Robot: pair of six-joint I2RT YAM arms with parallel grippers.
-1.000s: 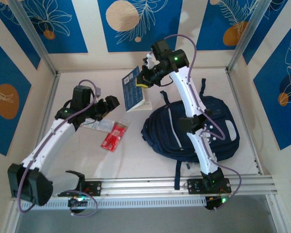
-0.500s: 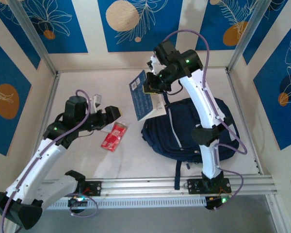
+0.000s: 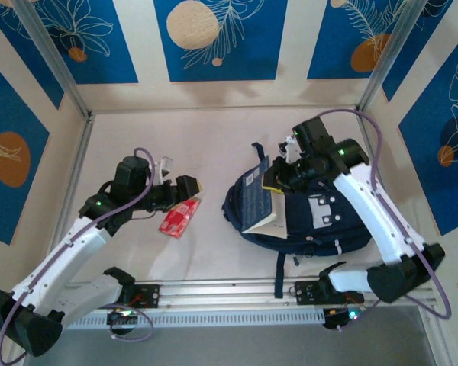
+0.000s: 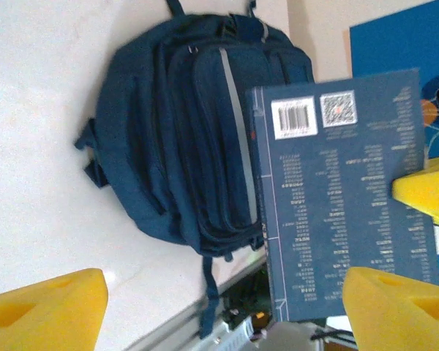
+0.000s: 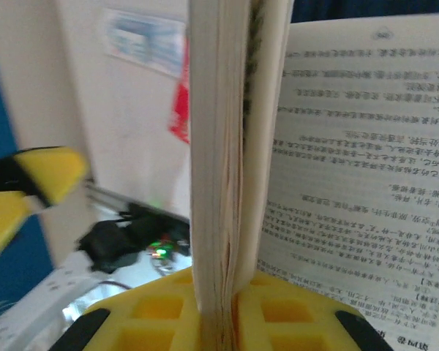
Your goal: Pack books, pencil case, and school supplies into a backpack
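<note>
Gripping a navy book [image 3: 253, 201] in the right pincer [image 3: 272, 182], backpack [image 3: 343, 223] underneath; holding the left pincer [image 3: 188, 186] apart, red packet [image 3: 178, 217] just beside.

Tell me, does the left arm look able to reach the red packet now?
Probably yes: the open left gripper hangs close to the red packet, nothing lies between them, and the right gripper holds its book far off over the backpack.

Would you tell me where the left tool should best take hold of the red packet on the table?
Across its short width near the middle, coming straight down: the red packet lies flat and slanted, its long edges apparently free, just beside the open left tool.
</note>
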